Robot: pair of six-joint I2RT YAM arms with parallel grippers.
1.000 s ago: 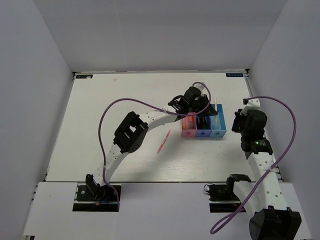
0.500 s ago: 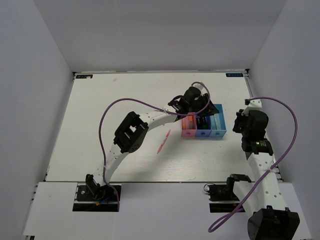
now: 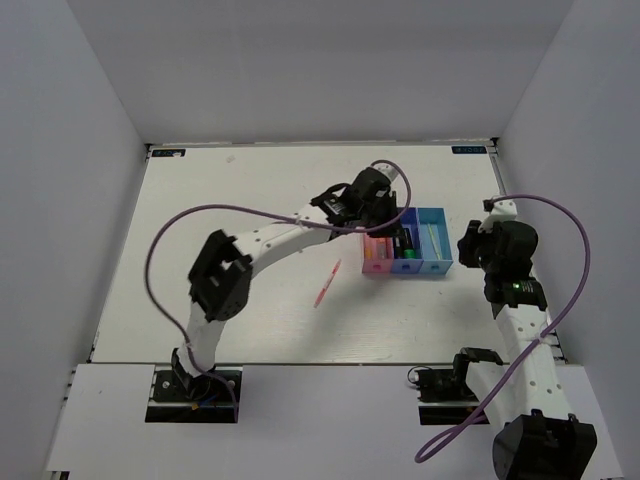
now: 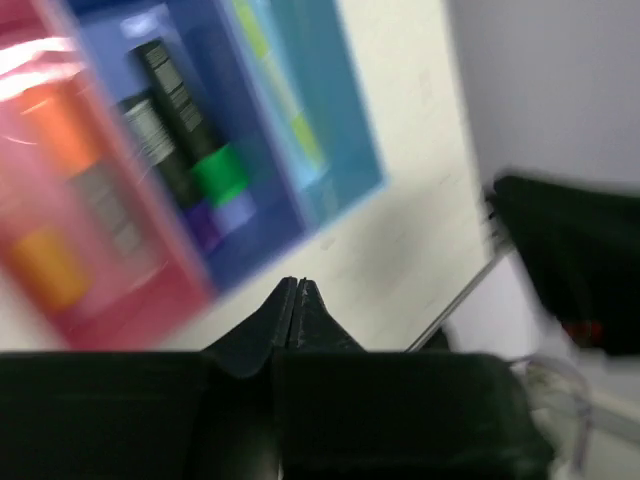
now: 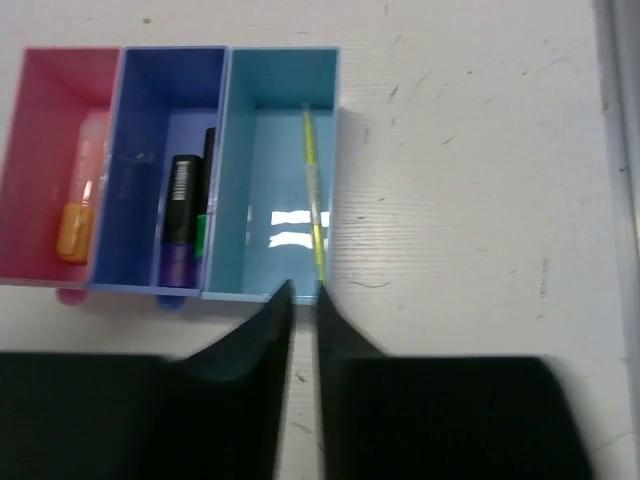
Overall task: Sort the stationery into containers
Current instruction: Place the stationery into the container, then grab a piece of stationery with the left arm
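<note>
1. Thin pink pen [image 3: 326, 284] lies loose on the table [image 3: 230, 210], near the tray [image 3: 408, 268], to its left.
2. Pink bin [image 5: 30, 150]: yellow-orange highlighter [image 5: 75, 225].
3. Dark blue bin [image 5: 140, 120]: green-capped marker [image 4: 215, 172] and purple-capped marker [image 5: 178, 215], side by side.
4. Light blue bin [image 5: 270, 150]: thin yellow stick [image 5: 313, 195] along one wall.
5. Right gripper [image 5: 302, 292] is just beside the light blue bin, with a narrow gap between the fingers and nothing in it.
6. Left gripper [image 4: 299, 285] is at the tray's far-left side, tips pressed together and empty. That view is blurred.

Thin yellow stick [image 5: 313, 190] inside light blue bin [image 5: 268, 170], against its right wall; gripper [image 5: 303, 288] near its front edge.
</note>
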